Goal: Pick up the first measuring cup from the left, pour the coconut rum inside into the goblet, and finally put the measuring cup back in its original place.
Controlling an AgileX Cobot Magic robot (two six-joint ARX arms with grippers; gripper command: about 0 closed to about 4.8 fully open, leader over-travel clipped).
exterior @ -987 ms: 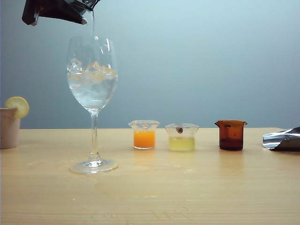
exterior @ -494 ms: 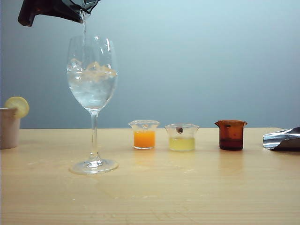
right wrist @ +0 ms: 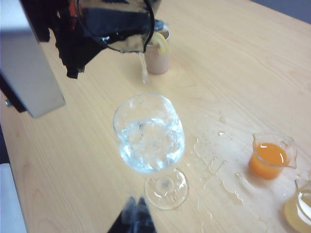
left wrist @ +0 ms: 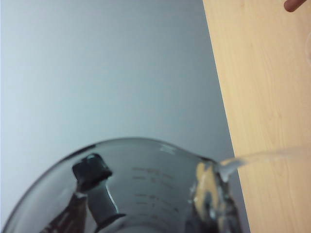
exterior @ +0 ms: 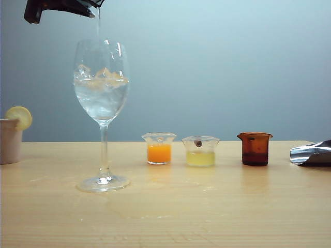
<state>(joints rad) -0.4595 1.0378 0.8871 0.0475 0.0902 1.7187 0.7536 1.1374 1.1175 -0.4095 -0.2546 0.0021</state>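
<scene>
Above the goblet (exterior: 102, 111), the left gripper (exterior: 62, 8) clamps the tilted measuring cup (right wrist: 119, 24), from whose lip a thin stream of rum (exterior: 98, 26) falls into the bowl. The right gripper (right wrist: 133, 218) hovers high near the goblet; its jaws are together. Right of the goblet stand an orange cup (exterior: 159, 148), a yellow cup (exterior: 200, 151) and an amber cup (exterior: 255, 148).

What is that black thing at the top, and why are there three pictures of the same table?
It is a robot with two arms, each ending in a two-finger gripper. One camera watches the table; one sits on each wrist. The left gripper holds the measuring cup tipped above the goblet, pouring a thin stream of coconut rum onto the ice. The right gripper waits high near the goblet, holding nothing. On the table stand the orange cup, the pale yellow cup, the brown cup, and some spilled drops.
</scene>
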